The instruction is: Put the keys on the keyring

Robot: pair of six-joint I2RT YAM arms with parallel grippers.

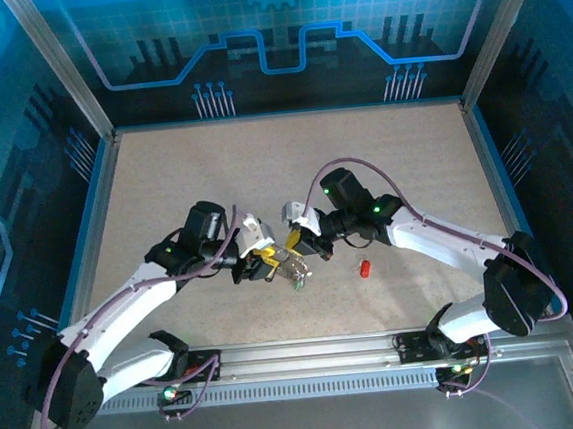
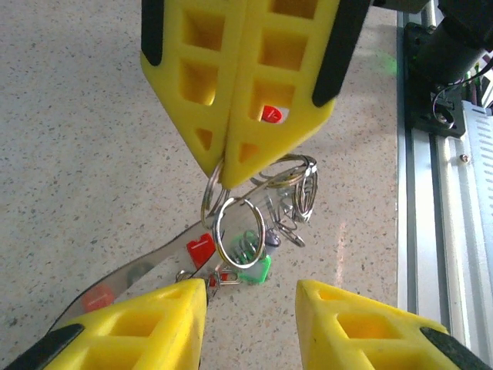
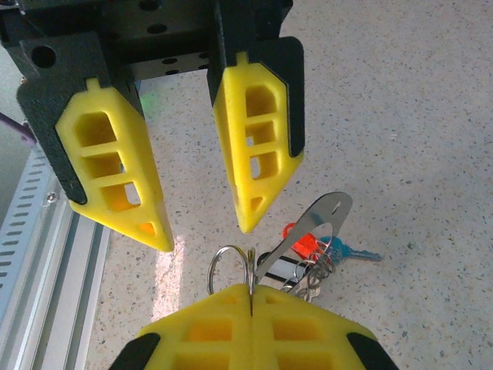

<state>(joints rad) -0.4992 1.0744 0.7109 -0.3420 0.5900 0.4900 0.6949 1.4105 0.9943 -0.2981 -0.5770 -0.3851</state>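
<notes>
My right gripper [image 3: 250, 291] is shut on the edge of the keyring [image 3: 228, 264], a thin silvery round loop held well above the table. From it hangs a bunch of smaller rings, a polished metal tag [image 3: 310, 225] and keys with red [image 3: 303, 241] and blue [image 3: 356, 251] heads. In the left wrist view the keyring [image 2: 240, 233] hangs in front of a green key head [image 2: 259, 270] and a red one [image 2: 200, 249]. My left gripper [image 2: 251, 291] is open, facing the bunch from close by and touching nothing. A small red object [image 1: 364, 267] lies alone to the right of both grippers.
The metal rail [image 1: 309, 354] of the arm bases runs along the near edge. Speckled beige table [image 1: 262, 166] stretches away to the blue side and back walls.
</notes>
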